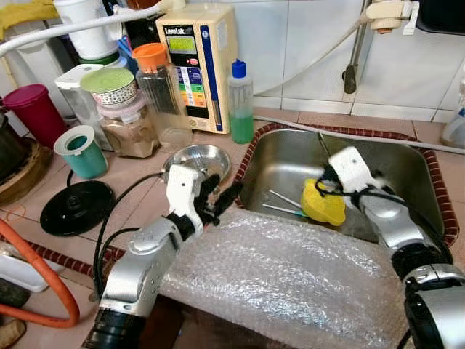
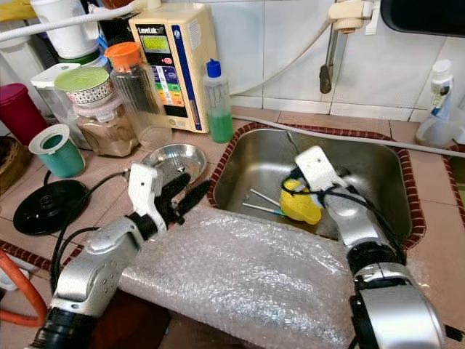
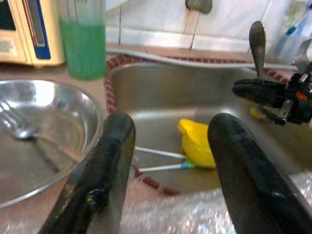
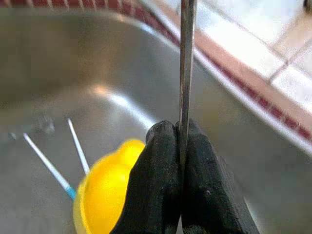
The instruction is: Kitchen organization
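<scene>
My right gripper (image 1: 323,182) is down in the steel sink (image 1: 287,156), shut on the thin metal handle of a spoon (image 4: 186,58) that stands upright above its fingers. The spoon's handle (image 3: 257,39) points up toward the tiled wall. Just below the gripper a yellow plastic cup (image 1: 325,207) lies on the sink floor beside two thin white sticks (image 1: 285,205). My left gripper (image 1: 221,190) hovers open over the counter between a steel bowl (image 1: 196,156) and the sink rim. A fork (image 3: 17,127) lies in that bowl.
Bubble wrap (image 1: 290,269) covers the counter's front edge. A green soap bottle (image 1: 240,102), a beige appliance (image 1: 196,65), jars (image 1: 131,120), a teal cup (image 1: 81,151) and a black lid (image 1: 76,207) crowd the left counter. An orange hose (image 1: 43,276) curves at lower left.
</scene>
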Robot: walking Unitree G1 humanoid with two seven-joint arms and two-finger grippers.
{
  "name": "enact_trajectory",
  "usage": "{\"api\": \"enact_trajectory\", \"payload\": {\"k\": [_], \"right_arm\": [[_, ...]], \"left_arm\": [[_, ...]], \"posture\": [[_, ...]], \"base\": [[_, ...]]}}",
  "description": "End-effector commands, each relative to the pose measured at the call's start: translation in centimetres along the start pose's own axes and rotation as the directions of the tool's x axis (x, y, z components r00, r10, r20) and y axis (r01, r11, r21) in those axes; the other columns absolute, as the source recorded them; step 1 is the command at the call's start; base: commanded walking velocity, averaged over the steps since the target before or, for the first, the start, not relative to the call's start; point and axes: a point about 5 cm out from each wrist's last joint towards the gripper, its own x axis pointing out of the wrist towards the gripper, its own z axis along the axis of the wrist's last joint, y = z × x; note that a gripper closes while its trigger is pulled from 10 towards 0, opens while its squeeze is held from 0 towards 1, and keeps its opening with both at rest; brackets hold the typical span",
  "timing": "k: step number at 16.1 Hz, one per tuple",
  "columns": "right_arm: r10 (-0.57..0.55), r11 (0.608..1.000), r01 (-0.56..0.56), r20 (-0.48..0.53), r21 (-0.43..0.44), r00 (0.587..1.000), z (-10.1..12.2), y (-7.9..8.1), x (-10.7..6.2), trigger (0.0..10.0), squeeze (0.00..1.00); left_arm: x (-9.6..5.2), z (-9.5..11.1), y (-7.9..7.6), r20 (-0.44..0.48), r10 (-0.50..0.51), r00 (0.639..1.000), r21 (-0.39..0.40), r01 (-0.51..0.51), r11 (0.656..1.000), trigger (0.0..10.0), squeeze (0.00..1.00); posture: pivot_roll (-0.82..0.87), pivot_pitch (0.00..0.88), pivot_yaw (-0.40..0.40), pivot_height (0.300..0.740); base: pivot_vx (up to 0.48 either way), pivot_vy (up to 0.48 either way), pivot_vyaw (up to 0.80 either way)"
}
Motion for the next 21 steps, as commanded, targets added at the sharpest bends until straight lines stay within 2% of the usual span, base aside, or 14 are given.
{"api": "enact_trajectory", "payload": {"k": [1,2,3,4,6,12,17,18,19,20,21], "right_arm": [[-0.022,1.0,0.022,-0.007,-0.001,1.0,0.6,-0.4,0.3,0.0,0.0],[-0.036,0.999,0.037,-0.059,0.002,0.998,-0.2,-0.5,0.2,0.1,0.0],[-0.036,0.999,0.038,-0.096,0.019,0.995,-0.8,-0.4,0.1,3.5,0.0],[-0.036,0.999,0.04,-0.132,0.027,0.991,-1.4,-0.3,0.0,10.0,1.0],[-0.034,0.996,0.047,-0.16,0.073,0.987,-1.7,-0.2,0.0,10.0,1.0],[-0.048,0.989,0.07,-0.173,0.127,0.984,-1.8,-1.1,-0.2,10.0,1.0],[-0.014,0.964,0.064,-0.192,0.26,0.981,-2.2,-0.7,-0.2,10.0,1.0],[-0.004,0.929,0.072,-0.185,0.363,0.983,-2.1,-0.6,-0.1,10.0,1.0],[-0.005,0.91,0.078,-0.176,0.407,0.984,-2.0,-0.5,-0.1,10.0,1.0],[0.006,0.872,0.06,-0.133,0.486,0.991,-1.5,0.0,0.2,10.0,1.0],[0.016,0.856,0.041,-0.106,0.515,0.994,-1.3,0.5,0.3,10.0,1.0]], "left_arm": [[-0.2,-0.1,0.1,-0.02,-0.004,1.0,0.02,0.004,1.0,10.0,1.0],[-0.3,-0.2,0.1,-0.022,-0.01,1.0,0.011,0.01,1.0,10.0,1.0],[-0.3,-0.2,0.1,-0.023,-0.013,1.0,0.015,0.014,1.0,10.0,1.0],[-0.2,-0.3,0.1,-0.028,-0.011,1.0,0.018,0.012,1.0,10.0,1.0],[-0.1,-0.5,0.2,-0.036,0.0,0.999,0.027,0.001,1.0,10.0,1.0],[0.2,-0.6,0.3,-0.047,0.007,0.999,0.032,-0.005,0.999,10.0,1.0],[0.4,-0.6,0.6,-0.059,0.02,0.998,0.045,-0.018,0.999,10.0,1.0],[0.4,-0.6,1.2,-0.056,0.063,0.996,0.072,-0.059,0.996,10.0,1.0],[0.5,-0.5,1.4,-0.049,0.077,0.996,0.075,-0.073,0.994,10.0,1.0],[0.7,-0.5,1.5,-0.038,0.068,0.997,0.087,-0.064,0.994,10.0,1.0],[0.9,-0.7,1.4,-0.036,0.068,0.997,0.108,-0.064,0.992,10.0,1.0]], "posture": [[0.09,0.0,0.139,0.74],[0.09,0.0,0.14,0.74],[0.09,0.0,0.14,0.74],[0.09,0.0,0.141,0.74],[0.08,0.0,0.143,0.74],[0.07,0.0,0.141,0.74],[0.07,0.0,0.144,0.74],[0.06,0.0,0.139,0.74],[0.05,0.0,0.134,0.74],[0.04,0.0,0.127,0.74],[0.03,0.0,0.12,0.74]], "base": [[0.0,0.0,0.0],[0.0,0.0,0.0],[0.0,0.0,0.0],[0.0,0.0,0.0],[0.0,0.0,0.0],[0.0,0.0,0.0],[0.0,0.0,0.0],[0.0,0.0,0.0],[0.0,0.0,0.0],[0.0,0.0,0.0],[0.0,0.0,0.0]]}}
